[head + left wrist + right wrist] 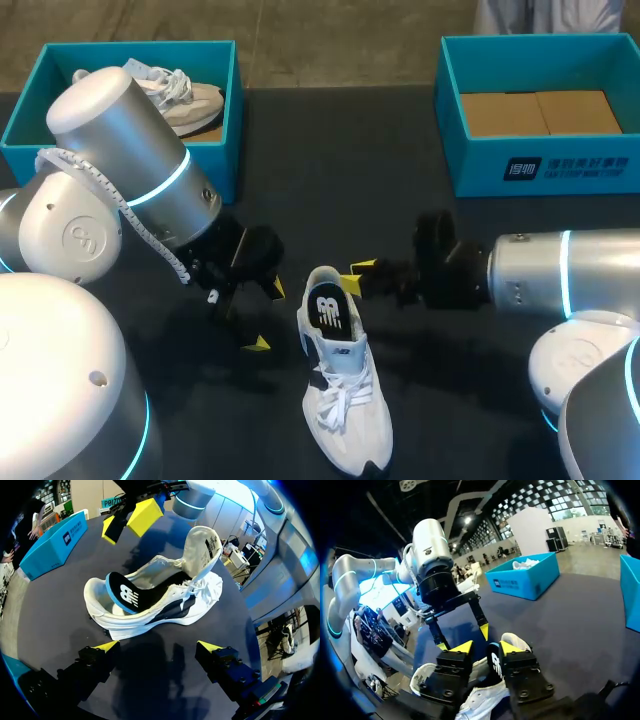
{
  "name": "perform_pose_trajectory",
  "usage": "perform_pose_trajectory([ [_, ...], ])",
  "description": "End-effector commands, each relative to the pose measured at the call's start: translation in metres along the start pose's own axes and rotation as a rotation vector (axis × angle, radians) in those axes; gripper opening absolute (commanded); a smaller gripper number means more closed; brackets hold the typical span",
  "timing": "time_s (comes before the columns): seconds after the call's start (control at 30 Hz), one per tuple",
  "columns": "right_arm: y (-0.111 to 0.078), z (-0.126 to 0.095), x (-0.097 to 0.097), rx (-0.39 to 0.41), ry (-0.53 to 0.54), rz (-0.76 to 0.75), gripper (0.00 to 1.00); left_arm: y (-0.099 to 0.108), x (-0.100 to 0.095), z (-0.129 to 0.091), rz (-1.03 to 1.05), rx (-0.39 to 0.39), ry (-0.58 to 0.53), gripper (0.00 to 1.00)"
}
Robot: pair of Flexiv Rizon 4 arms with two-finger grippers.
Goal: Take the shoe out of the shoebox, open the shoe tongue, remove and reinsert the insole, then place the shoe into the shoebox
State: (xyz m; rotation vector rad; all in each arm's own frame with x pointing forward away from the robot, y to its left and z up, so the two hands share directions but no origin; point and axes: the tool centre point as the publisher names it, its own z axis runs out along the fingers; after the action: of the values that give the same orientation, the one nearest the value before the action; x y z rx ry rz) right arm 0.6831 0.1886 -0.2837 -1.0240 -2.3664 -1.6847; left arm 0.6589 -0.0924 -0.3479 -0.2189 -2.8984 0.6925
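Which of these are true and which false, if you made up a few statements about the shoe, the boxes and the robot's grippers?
1. The white shoe lies on the table, outside both boxes. True.
2. The left gripper is shut on the shoe. False: it is open, its fingers short of the shoe and touching nothing.
3. A black insole sits at the shoe's heel. True.
4. Both teal shoeboxes are empty. False: the left shoebox holds a second shoe. Only the right shoebox shows a bare cardboard floor.
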Motion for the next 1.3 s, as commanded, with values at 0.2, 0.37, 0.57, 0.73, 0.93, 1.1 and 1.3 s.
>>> perform_pose_trajectory([
  [0.2, -0.001, -0.016, 0.004, 0.082, -0.108, -0.016, 0.00, 0.000, 0.000, 0.001, 0.000, -0.002, -0.001, 1.00],
  [0.37, -0.001, -0.016, 0.004, 0.082, -0.108, -0.016, 0.00, 0.000, 0.000, 0.001, 0.000, -0.002, -0.001, 1.00],
  [0.57, -0.001, -0.016, 0.004, 0.082, -0.108, -0.016, 0.00, 0.000, -0.003, 0.001, -0.033, -0.033, -0.002, 1.00],
  [0.73, 0.001, -0.017, 0.004, 0.085, -0.132, -0.033, 0.00, 0.010, -0.002, -0.006, -0.078, -0.065, 0.003, 1.00],
  [0.93, 0.008, -0.016, 0.008, 0.166, -0.191, -0.086, 0.00, 0.025, 0.003, -0.018, -0.096, -0.073, -0.010, 1.00],
  [1.1, 0.010, -0.015, 0.010, 0.204, -0.255, -0.104, 0.08, 0.035, 0.014, -0.030, -0.018, -0.094, -0.027, 1.00],
  [1.3, 0.012, -0.012, 0.015, 0.249, -0.310, -0.122, 0.24, 0.044, 0.017, -0.040, 0.042, -0.073, -0.016, 1.00],
])
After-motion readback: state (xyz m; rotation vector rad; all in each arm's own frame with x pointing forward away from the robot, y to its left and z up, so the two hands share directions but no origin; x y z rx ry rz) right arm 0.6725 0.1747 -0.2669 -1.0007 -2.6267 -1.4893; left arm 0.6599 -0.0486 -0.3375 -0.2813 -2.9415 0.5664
